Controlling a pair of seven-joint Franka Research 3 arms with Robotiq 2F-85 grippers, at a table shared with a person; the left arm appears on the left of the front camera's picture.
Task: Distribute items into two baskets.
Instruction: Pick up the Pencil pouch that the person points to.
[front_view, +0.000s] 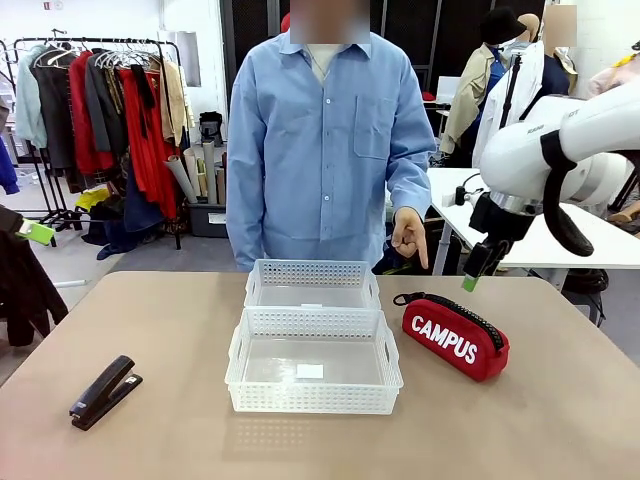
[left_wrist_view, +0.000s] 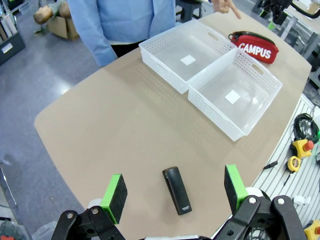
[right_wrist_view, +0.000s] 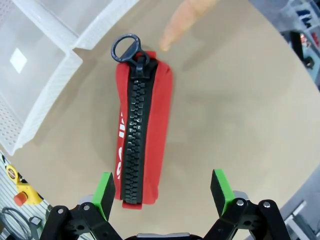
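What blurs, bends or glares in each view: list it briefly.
Front view: even light, faint shadows beneath the larger basket and red pouch, no bending. Left wrist view: the wide lens bows the table's edge; the stapler is sharp. Right wrist view: the person's fingertip is blurred, the pouch's zip crisp.

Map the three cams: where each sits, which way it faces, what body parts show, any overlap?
Front: fixed on robot's side, faces across table to the person; right arm enters from picture right, right gripper above pouch, person's hand pointing down.
Left wrist: high over stapler, looks down; left gripper open at bottom edge.
Right wrist: looks straight down on pouch; right gripper open at bottom edge.
Shared: front and left wrist both show baskets, stapler, pouch.
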